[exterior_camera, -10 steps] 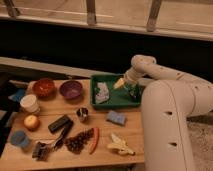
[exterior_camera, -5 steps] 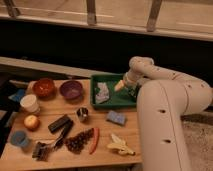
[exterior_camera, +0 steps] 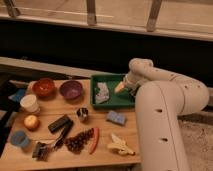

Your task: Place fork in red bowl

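The red bowl (exterior_camera: 44, 87) sits at the back left of the wooden table, glossy inside and with nothing in it. A thin grey utensil that looks like the fork (exterior_camera: 51, 145) lies near the front left edge, among dark items. My gripper (exterior_camera: 121, 88) hangs over the right part of the green tray (exterior_camera: 112, 102), far to the right of both. It appears open, and I see nothing between its fingers. My white arm (exterior_camera: 160, 110) covers the table's right side.
A purple bowl (exterior_camera: 71, 90) stands next to the red one, and a white cup (exterior_camera: 29, 103) is in front of it. A crumpled pale packet (exterior_camera: 102, 92) lies in the tray. Also on the table: orange fruit (exterior_camera: 31, 122), black-handled tool (exterior_camera: 60, 125), metal cup (exterior_camera: 82, 114), blue sponge (exterior_camera: 116, 118), red chilli (exterior_camera: 94, 140), banana (exterior_camera: 120, 145).
The gripper has dipped slightly lower over the green tray. Nothing on the table has moved.
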Robot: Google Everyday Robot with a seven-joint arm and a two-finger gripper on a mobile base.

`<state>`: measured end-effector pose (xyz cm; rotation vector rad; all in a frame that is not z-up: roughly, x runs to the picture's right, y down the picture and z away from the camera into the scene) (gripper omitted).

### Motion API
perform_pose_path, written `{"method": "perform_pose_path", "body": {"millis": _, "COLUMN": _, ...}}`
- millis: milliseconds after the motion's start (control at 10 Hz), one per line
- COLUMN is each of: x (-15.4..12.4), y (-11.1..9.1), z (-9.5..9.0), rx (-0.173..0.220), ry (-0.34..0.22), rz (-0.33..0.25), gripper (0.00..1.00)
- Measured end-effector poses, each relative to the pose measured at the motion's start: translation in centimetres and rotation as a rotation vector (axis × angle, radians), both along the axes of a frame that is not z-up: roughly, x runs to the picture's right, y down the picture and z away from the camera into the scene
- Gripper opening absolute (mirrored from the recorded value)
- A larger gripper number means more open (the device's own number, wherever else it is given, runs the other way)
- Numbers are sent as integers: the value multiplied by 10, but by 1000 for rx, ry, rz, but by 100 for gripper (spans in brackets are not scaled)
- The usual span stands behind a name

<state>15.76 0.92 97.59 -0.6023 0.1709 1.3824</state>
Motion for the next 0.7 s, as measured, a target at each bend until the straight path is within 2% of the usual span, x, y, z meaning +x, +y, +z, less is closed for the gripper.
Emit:
{"method": "perform_pose_path", "body": {"millis": 400, "x": -5, "y": 14, "z": 12, "rx": -33, "ry": -9, "rz": -19, "gripper": 79}}
{"method": "perform_pose_path", "body": {"millis": 500, "x": -5, "y": 17, "z": 12, "rx": -36, "ry": -13, "rz": -26, "gripper": 76}}
{"method": "perform_pose_path", "body": {"millis": 600, "x": -5, "y": 18, "z": 12, "rx": -26, "ry": -17, "rz": -35, "gripper": 63}}
{"method": "perform_pose_path", "body": {"millis": 700, "x": -4, "y": 19, "z": 11, "rx": -21, "ry": -19, "rz": -42, "gripper": 55}}
